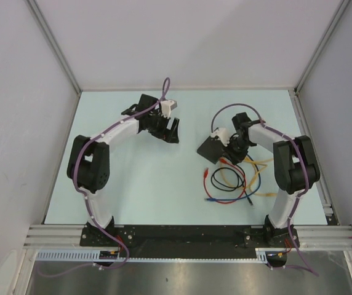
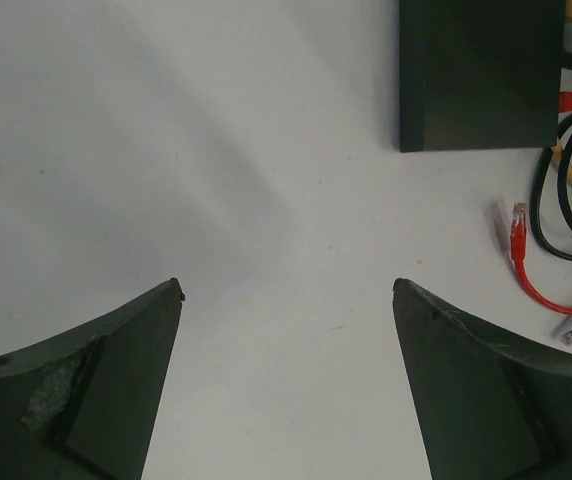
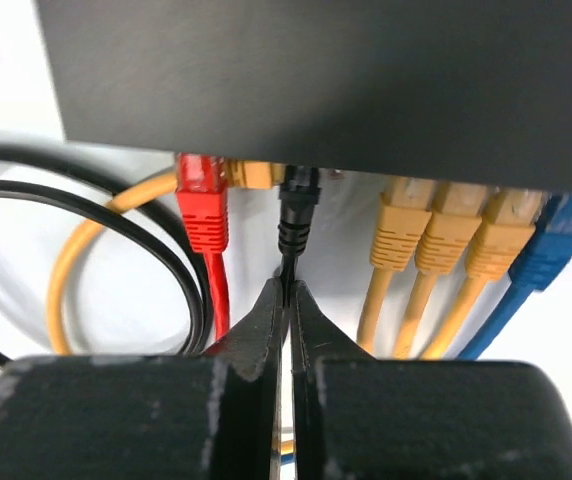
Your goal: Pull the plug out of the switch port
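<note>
The left claw (image 2: 287,288) hangs wide open, empty, left of the switch (image 2: 476,70). That box looks light and may slide. The black plug (image 3: 297,215), seated in its port, is probably stiff and best gripped on its ribbed boot. The right claw (image 3: 287,292), low and pointing nearly straight down, pinches shut on its thin cable (image 3: 286,268).
</note>
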`<state>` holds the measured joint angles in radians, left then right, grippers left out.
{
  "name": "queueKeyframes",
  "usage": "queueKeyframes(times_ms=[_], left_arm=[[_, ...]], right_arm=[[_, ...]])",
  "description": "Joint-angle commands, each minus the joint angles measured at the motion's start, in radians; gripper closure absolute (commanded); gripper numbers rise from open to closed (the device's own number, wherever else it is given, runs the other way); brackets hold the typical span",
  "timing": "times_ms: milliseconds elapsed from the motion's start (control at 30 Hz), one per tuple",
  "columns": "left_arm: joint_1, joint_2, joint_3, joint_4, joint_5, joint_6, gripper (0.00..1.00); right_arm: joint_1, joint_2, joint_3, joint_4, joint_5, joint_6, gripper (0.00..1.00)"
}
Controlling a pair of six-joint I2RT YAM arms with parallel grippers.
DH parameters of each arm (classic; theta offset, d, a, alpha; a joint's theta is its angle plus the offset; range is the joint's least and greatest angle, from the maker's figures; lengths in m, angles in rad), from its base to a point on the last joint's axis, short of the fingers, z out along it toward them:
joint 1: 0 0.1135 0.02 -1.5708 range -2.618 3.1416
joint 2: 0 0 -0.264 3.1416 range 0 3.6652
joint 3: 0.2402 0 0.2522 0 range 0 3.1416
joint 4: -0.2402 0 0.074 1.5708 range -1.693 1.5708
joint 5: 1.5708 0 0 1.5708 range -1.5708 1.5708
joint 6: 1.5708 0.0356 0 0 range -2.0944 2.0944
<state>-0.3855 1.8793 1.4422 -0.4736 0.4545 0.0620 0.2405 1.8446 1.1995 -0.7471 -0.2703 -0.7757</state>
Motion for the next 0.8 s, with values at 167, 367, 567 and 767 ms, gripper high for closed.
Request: queueKeyframes(times_ms=[167, 367, 567, 767], left_arm=[[0.034, -0.114, -0.132, 0.038, -0.02, 0.022, 0.08], [0.034, -0.083, -0.083, 0.04, -0.004, 0.018, 0.08], [0.034, 0.012, 0.007, 0.038, 0.029, 0.006, 0.08], [0.03, 0.124, 0.078, 0.047, 0.119, 0.019, 0.09]], right_arm=[[0.187, 0.031, -0.023, 0.166, -0.055, 0.015, 0.98], [0.181, -0.08, -0.02, 0.201, 0.056, 0.122, 0.44], [0.1, -0.267, -0.017, 0.109, -0.021, 0.139, 0.3], [-0.058, -0.221, 0.006, 0.273, -0.219, 0.389, 0.32]])
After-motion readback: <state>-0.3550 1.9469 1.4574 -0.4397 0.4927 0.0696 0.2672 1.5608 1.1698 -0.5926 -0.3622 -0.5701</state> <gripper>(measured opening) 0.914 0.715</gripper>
